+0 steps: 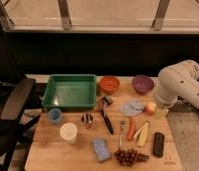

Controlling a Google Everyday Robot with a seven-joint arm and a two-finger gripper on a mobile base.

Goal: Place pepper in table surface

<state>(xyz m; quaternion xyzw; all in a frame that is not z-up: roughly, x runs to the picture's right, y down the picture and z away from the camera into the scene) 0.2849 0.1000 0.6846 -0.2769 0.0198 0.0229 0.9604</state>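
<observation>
The pepper [131, 129] is slim and orange-red. It lies on the light-brown wooden table surface [53, 150], right of centre, between a fork [122, 131] and a pale yellow elongated piece [142, 134]. My white arm [179, 82] comes in from the right. My gripper [160, 111] hangs below it at the table's right side, next to a round orange-yellow fruit [151, 107]. It is above and to the right of the pepper and apart from it.
A green tray [69, 91], an orange bowl [109, 84] and a purple bowl [142, 84] stand at the back. A blue cup [55, 116], white cup [68, 133], black-handled tool [107, 119], blue sponge [100, 149], grapes [129, 157], black block [158, 144] and grey-blue cloth [131, 107] lie around. A chair [13, 100] stands at the left.
</observation>
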